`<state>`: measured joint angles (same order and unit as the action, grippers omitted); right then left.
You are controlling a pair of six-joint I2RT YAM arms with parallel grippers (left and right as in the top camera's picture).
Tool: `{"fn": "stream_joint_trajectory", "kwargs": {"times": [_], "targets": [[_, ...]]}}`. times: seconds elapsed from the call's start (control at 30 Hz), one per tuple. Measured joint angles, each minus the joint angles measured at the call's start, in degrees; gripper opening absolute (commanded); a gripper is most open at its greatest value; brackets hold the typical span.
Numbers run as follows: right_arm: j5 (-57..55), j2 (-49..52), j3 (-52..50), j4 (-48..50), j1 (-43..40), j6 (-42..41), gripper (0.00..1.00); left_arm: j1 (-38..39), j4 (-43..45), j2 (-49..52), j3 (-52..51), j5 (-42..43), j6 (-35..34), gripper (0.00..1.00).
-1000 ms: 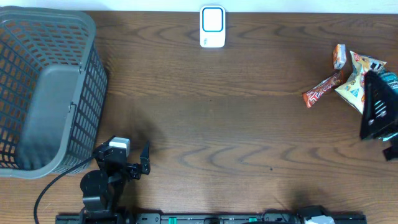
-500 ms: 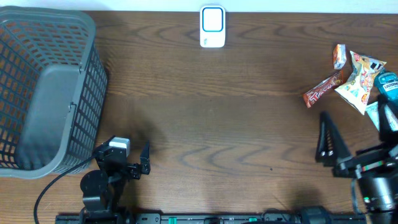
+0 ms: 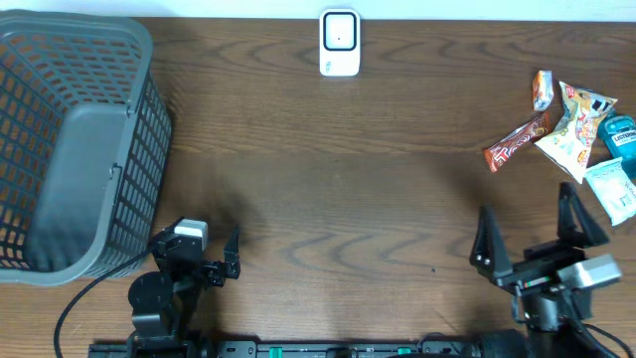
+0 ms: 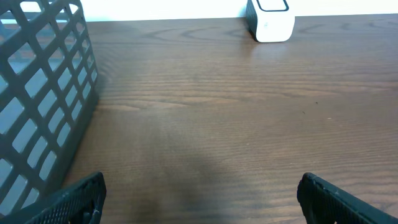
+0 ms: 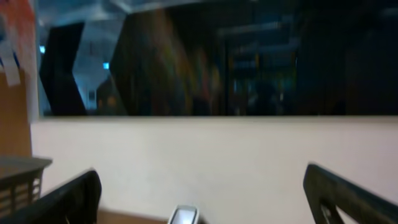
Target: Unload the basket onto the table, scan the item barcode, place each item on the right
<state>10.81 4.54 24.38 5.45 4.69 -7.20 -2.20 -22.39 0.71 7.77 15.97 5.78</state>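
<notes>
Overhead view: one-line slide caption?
Open, empty left gripper and right gripper over table; grey basket left, scanner rear, snack packets right.

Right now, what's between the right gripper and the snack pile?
Only bare table; overhead view shows nothing between the open right gripper and the snack pile.

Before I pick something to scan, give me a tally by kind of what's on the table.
grey basket: 1
white scanner: 1
packaged items, far right: 5 (red bar, orange packet, yellow bag, teal pack, white pack)
Total: 7
</notes>
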Motion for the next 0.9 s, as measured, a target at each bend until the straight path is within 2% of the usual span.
{"fn": "stream_joint_trajectory", "kwargs": {"times": [0.3,0.9], "targets": [[0.0,-3.6,-11.5,8.2,-1.4,0.1,0.99,0.0,0.0,0.0,0.0,0.0,0.0,0.98],[-0.8,-3.7,-23.0,10.9,-2.8,4.5,0.99,0.0,0.0,0.0,0.0,0.0,0.0,0.98]]}}
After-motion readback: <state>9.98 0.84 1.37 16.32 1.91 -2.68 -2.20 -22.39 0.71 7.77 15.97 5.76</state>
